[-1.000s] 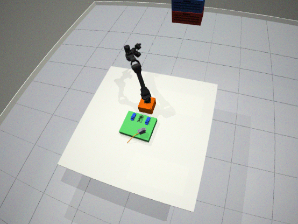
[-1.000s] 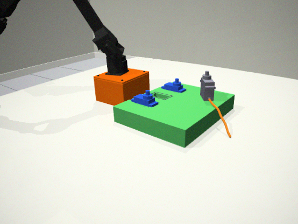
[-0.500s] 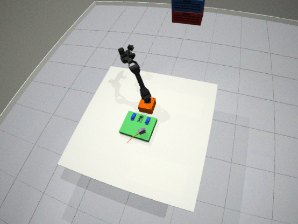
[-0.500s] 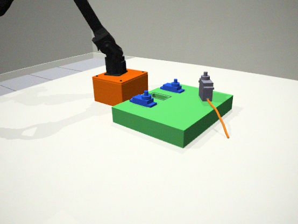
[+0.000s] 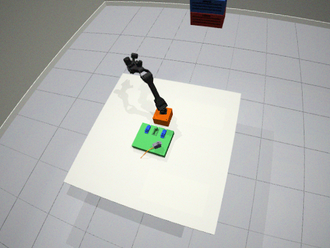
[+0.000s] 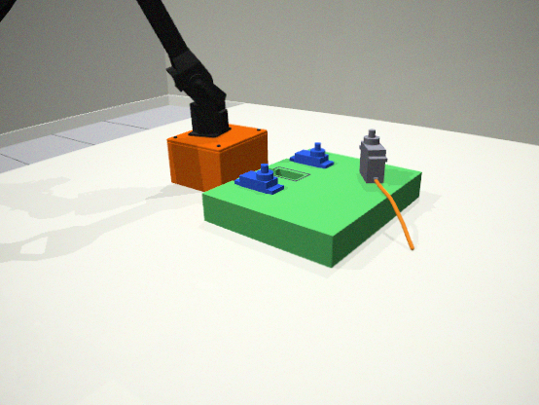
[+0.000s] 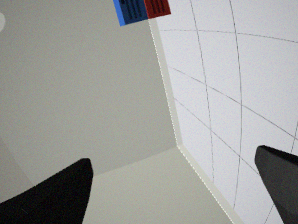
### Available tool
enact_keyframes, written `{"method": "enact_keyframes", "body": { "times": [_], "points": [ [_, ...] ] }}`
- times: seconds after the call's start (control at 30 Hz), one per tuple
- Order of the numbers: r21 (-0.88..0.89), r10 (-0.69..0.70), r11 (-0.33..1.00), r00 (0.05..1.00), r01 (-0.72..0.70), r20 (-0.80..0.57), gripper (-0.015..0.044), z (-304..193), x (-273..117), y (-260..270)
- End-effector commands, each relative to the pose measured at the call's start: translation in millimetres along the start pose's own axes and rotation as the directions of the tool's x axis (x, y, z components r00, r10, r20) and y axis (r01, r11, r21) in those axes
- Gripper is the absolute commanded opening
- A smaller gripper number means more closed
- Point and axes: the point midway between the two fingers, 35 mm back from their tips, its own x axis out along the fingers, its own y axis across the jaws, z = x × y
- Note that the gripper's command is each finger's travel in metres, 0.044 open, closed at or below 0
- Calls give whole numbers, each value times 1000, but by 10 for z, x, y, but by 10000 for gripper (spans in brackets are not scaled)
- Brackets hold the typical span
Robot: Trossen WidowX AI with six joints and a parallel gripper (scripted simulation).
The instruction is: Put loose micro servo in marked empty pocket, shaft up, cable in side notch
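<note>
From the top view, the green deck (image 5: 143, 139) (image 6: 311, 209) lies on the white table (image 5: 190, 179) (image 6: 195, 312). The loose servo (image 5: 157, 145) (image 6: 373, 161), grey, stands upright on it toward five o'clock, shaft up, outside the pocket (image 5: 155, 131) (image 6: 292, 174), which is at twelve o'clock on the deck. Its orange cable (image 5: 146, 152) (image 6: 400, 214) runs toward eight o'clock and out past the deck's edge.

Two blue servos, one (image 5: 148, 129) (image 6: 259, 181) at ten o'clock from the pocket and one (image 5: 163, 133) (image 6: 311, 157) at four, flank it closely, leaving a narrow space for the grey body. The orange base (image 5: 162, 121) (image 6: 195, 165) stands just beyond the deck at one o'clock, dark screws at its corners, carrying the black arm (image 5: 153, 89) (image 6: 162, 29).

The arm reaches toward eleven o'clock, with the claw (image 5: 131, 61) (image 7: 178, 163) well apart from the servo, its fingers spread wide with nothing between them.

Farther off at one o'clock sit a blue crate (image 5: 208, 6) (image 7: 134, 11) and a red crate (image 5: 206, 20) (image 7: 158, 7), touching. Both have dark slots; the small marks above these may be labels, but are too small to read.
</note>
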Motion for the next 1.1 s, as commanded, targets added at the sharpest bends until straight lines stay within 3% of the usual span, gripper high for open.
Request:
{"method": "enact_keyframes", "body": {
  "times": [0.0,0.67,1.07],
  "points": [
    [-50,-26,998,998,23,-51,440,-170,-167,-82],
    [-412,-163,909,963,62,-215,440,-712,-850,-535],
    [-631,-251,776,913,-9,-321,440,-1021,-1367,-816]
  ]
}}
